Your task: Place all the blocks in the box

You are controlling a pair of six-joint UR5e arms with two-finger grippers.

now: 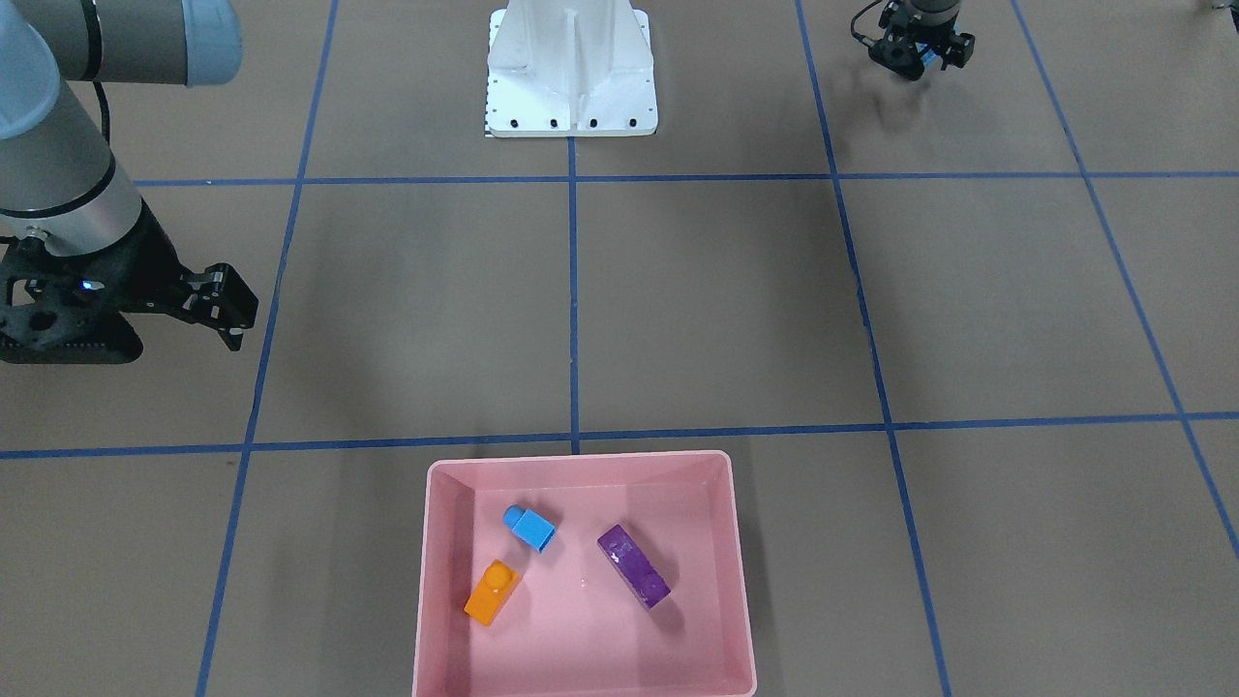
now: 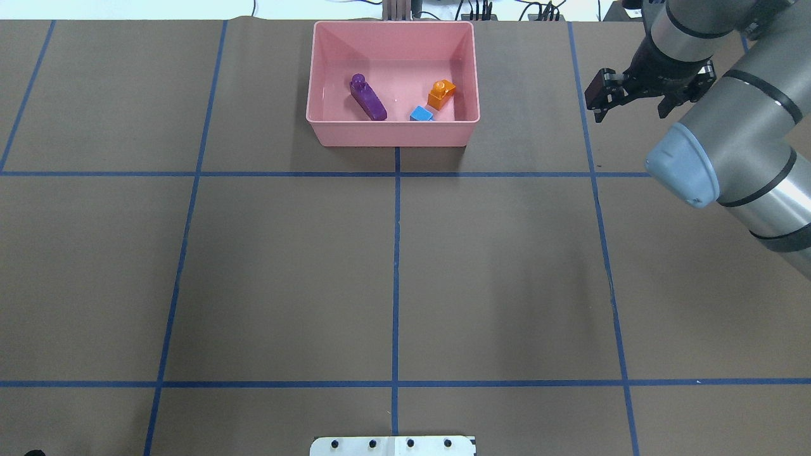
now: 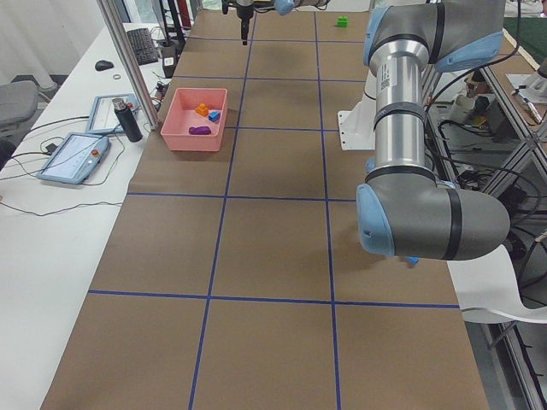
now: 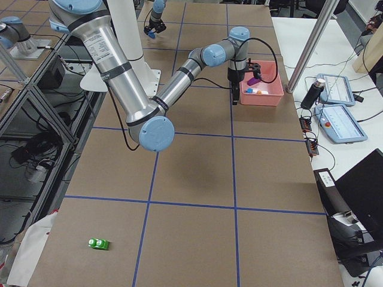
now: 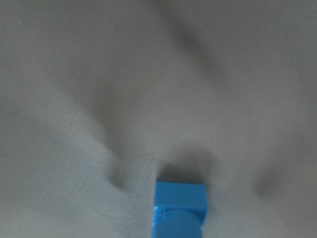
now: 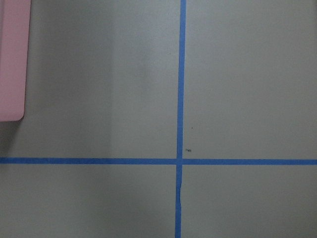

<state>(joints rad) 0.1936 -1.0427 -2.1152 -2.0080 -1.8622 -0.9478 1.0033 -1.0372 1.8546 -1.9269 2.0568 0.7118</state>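
The pink box (image 1: 440,581) holds the orange block (image 1: 492,592), the small light-blue block (image 1: 529,528) and the purple block (image 1: 634,566); it also shows in the overhead view (image 2: 393,134). My left gripper (image 1: 918,60) hovers over the table near the robot base, open above the long light-blue block (image 5: 178,210). The green block (image 4: 99,244) lies alone on the table at my far right. My right gripper (image 1: 230,308) is open and empty, high over the table beside the box, about a grid square from it; it also shows in the overhead view (image 2: 595,104).
The white robot base (image 1: 571,77) stands at the table's middle edge. Blue tape lines (image 6: 181,161) grid the brown table. Tablets and a dark bottle (image 3: 128,120) sit on the side table beyond the box.
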